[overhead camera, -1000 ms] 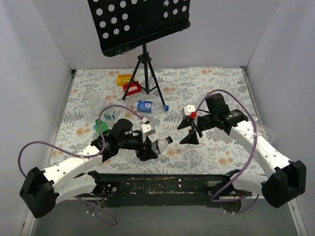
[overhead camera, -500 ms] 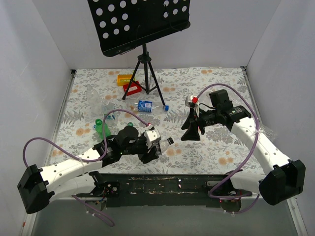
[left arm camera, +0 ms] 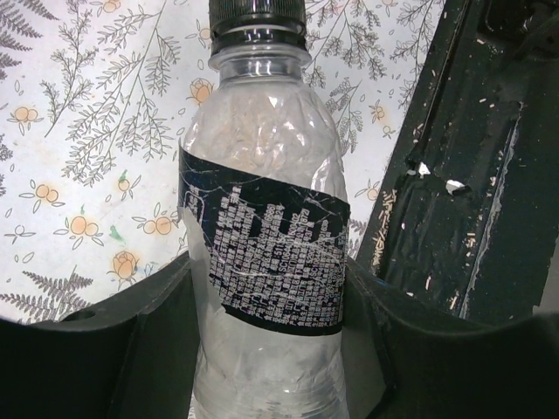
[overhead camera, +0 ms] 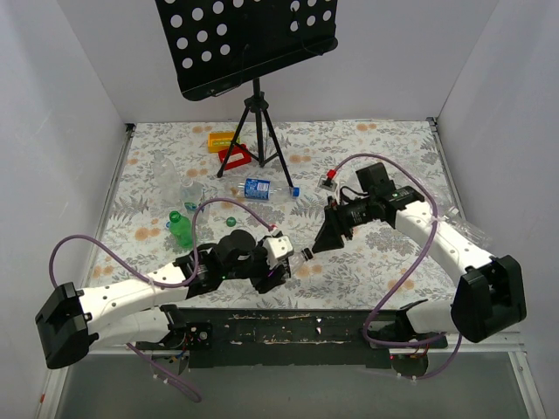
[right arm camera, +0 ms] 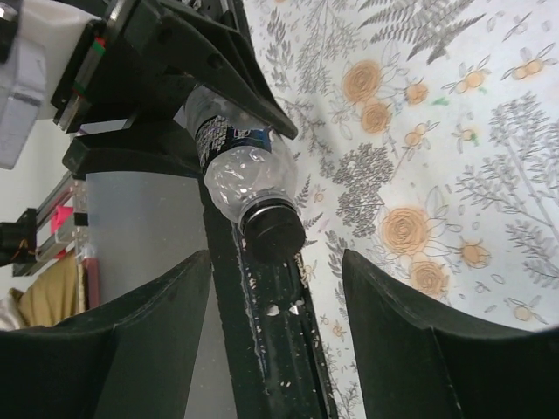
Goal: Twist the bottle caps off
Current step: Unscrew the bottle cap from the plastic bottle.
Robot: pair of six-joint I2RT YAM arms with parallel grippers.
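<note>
My left gripper point(overhead camera: 278, 264) point(left arm camera: 266, 301) is shut on the body of a clear bottle point(left arm camera: 262, 253) point(overhead camera: 291, 259) with a black printed label. It holds the bottle above the table's near edge, neck pointing right. The bottle's black cap point(left arm camera: 256, 16) point(right arm camera: 272, 231) point(overhead camera: 306, 254) is on the neck. My right gripper point(overhead camera: 320, 243) point(right arm camera: 277, 256) is open, its two fingers standing either side of the cap's end without touching it.
A green bottle point(overhead camera: 181, 230) lies behind the left arm, with clear bottles point(overhead camera: 170, 179) beyond it. A blue-labelled bottle point(overhead camera: 258, 187) lies mid-table. Red and yellow blocks point(overhead camera: 229, 148) sit by the black tripod stand point(overhead camera: 257, 131). The black base rail point(overhead camera: 288, 327) runs on the near side of the held bottle.
My right gripper has swung down and left to the held bottle's cap, its jaws narrowing a little. The left arm has lowered the bottle slightly.
</note>
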